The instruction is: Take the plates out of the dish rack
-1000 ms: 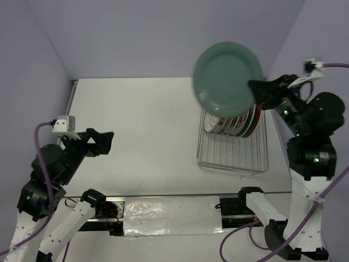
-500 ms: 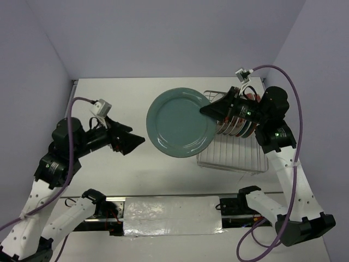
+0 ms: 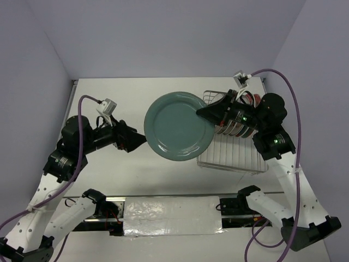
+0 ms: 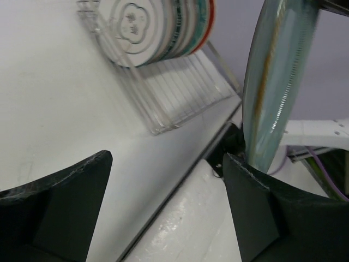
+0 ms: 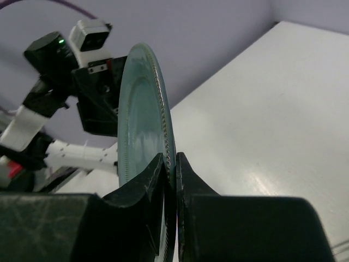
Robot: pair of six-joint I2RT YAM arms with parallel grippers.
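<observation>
At the near edge of the table (image 3: 109, 103), both arms reach inward, the left one cut off by the bottom of the top view. The left gripper (image 4: 166, 159) has its jaws spread wide with nothing between them. From its own camera only the two dark fingers (image 4: 60, 207) show, blurred and cropped at the bottom corners.

Just beyond its right finger hangs the teal plate (image 3: 177, 126), raised off the table between the two grippers and left of the dish rack (image 3: 234, 159). In the left wrist view the plate is seen edge-on, and its lower rim drops behind that right finger. Whether they touch cannot be told. From above, the left fingertips sit right at the plate's left rim.

The right gripper (image 5: 170, 158) is pinched closed on the plate's right rim, one finger on each face. Its own camera shows the plate nearly edge-on, rising tall above the pads.

Further right, the remaining plates (image 4: 147, 27) stand upright on edge at the far end of the rack. The front one is white with a flower mark at its centre, and red and green rims show behind it. The top edge of the left wrist view crops them, and the right arm covers part of them from above, so their number is unclear.
</observation>
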